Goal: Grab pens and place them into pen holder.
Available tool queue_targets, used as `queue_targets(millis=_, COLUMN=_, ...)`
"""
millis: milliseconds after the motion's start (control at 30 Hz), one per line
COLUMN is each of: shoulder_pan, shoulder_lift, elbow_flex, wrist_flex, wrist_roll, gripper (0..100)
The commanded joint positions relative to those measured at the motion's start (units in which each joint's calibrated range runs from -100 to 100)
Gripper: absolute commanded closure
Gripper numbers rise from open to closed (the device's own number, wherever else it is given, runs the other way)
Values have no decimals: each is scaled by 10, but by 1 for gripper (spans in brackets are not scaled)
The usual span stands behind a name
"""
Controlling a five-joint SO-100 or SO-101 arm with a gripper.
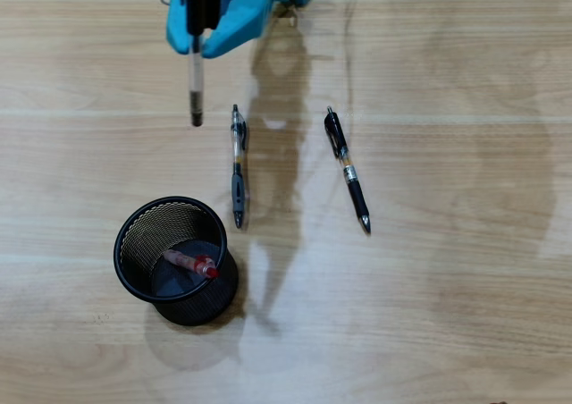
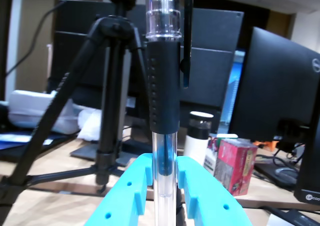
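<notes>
Colours on the pale wood-grain table

Bright blue gripper; clear pen with black cap; black wire-mesh pen holder around a red-and-clear pen; grey-sleeved clear pen; black pen.

Light wood-grain table; tripod and dark monitors behind.

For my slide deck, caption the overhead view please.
Blue gripper holds a clear pen above the table; red pen lies in the mesh holder, two pens remain.
</notes>
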Motion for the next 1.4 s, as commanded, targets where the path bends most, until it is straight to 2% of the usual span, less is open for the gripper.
queue_targets(millis=0, shoulder_pan=7, shoulder_lift=41, elbow_flex=-70, wrist_flex=-13, wrist_roll=3, gripper=98)
queue_targets(millis=300, shoulder_pan=34, shoulder_lift=200, elbow_flex=-221, wrist_flex=-13, wrist_roll=-9, gripper=98)
queue_targets(millis=433, shoulder_pan=51, shoulder_lift=273, elbow_flex=-259, wrist_flex=-13, wrist_roll=-34, gripper=98)
queue_targets(millis=700, shoulder_pan=78, shoulder_lift=378, elbow_flex=-298, wrist_flex=-13, wrist_roll=-35, gripper=98)
queue_targets(millis=1033, shoulder_pan=81, shoulder_lift=389, elbow_flex=-299, wrist_flex=-14, wrist_roll=-35, gripper=97)
queue_targets(millis=1200, shoulder_pan=76, shoulder_lift=386, elbow_flex=-299, wrist_flex=-20, wrist_roll=-35, gripper=87)
queue_targets(millis=1367, shoulder_pan=70, shoulder_lift=358, elbow_flex=-291, wrist_flex=-13, wrist_roll=-35, gripper=86)
